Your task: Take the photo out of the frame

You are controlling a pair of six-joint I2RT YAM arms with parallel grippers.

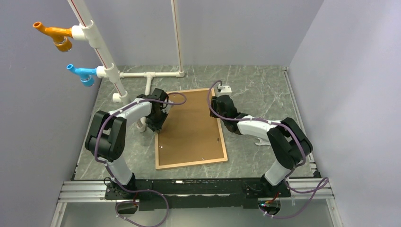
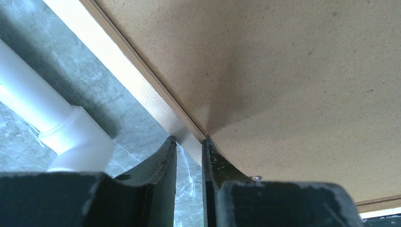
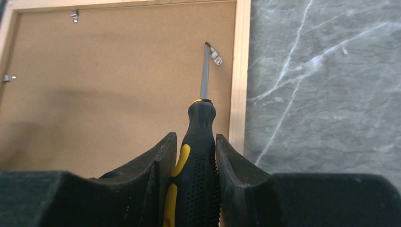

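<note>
In the middle of the table [image 1: 265,156], the frame [image 1: 191,164] lies face down with the photo [image 1: 189,127] seated inside it, so only the plain brown back shows. Further in, the left gripper [image 2: 189,142] is pinched on the frame's left moulding, one finger outside the wood and the other resting on the photo's back. If that hold is light, a sideways push from the tool would probably skid the whole frame toward the white pipe [image 2: 52,113].

Beyond that, the right gripper [image 3: 195,139] is clamped on a screwdriver [image 3: 201,118], whose tip sits at a small metal clip [image 3: 216,56] just inside the right moulding. The likeliest mishap is the tip slipping off the clip (it is small and smooth) and scoring the brown back. At the far end, other clips [image 3: 74,16] appear to overlap the back too, so lifting the photo early could bend it.
</note>
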